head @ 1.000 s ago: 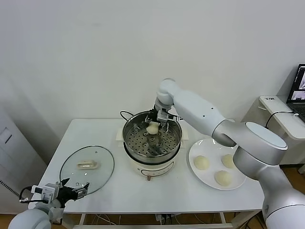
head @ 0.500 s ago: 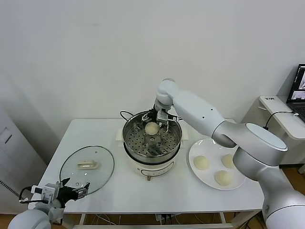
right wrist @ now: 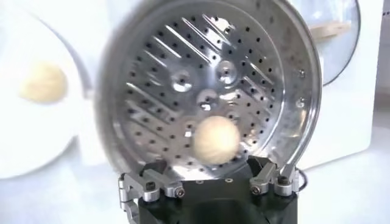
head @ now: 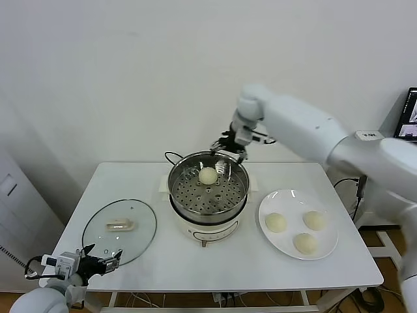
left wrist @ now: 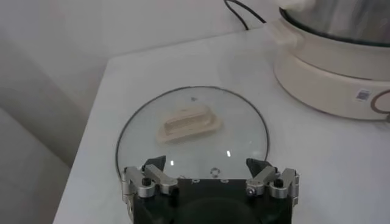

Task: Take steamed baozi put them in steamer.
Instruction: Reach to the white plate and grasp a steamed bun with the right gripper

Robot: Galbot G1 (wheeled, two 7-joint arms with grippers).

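We see our right tool [head: 229, 145] above the far rim of the steamer [head: 208, 202], fingers spread and holding nothing. One baozi [head: 207, 175] lies on its perforated floor; three more [head: 275, 222] wait on the white plate [head: 329, 246]. Our left tool [head: 99, 259] idles, splayed open, near the glass lid [head: 119, 229] on the bench [head: 260, 267].

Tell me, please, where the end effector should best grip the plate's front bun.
Probably across the round sides of the front bun, coming straight down: it sits apart from the two others on the plate, leaving room for the open right end effector.
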